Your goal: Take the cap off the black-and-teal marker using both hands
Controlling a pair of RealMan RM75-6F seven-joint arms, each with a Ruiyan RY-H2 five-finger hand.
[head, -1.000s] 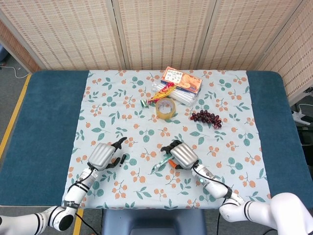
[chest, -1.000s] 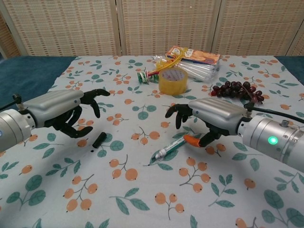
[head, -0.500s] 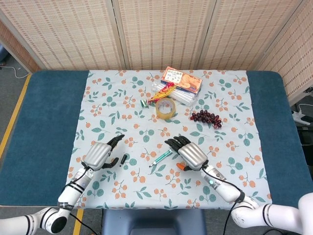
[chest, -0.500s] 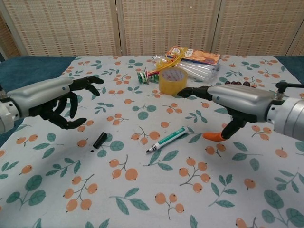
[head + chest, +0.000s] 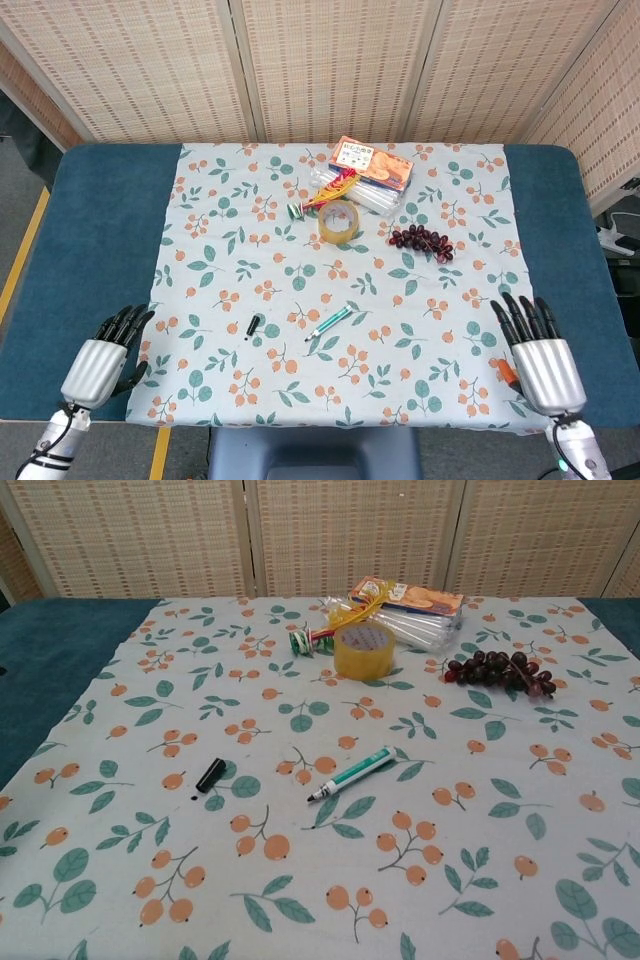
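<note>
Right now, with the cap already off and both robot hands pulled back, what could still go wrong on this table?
1. The marker lies uncapped with its tip on the tablecloth; ink may stain the fabric.
2. The cap is small, dark and round, lying apart from the marker; it could roll or get lost among the leaf print.
3. The left robot hand and right robot hand are open above the cloth's near corners; moving in again could drag the cloth.

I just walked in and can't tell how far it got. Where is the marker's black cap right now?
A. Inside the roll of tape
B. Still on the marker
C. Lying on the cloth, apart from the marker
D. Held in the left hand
C. The black cap lies alone on the tablecloth, left of the marker, whose tip is bare.
</note>
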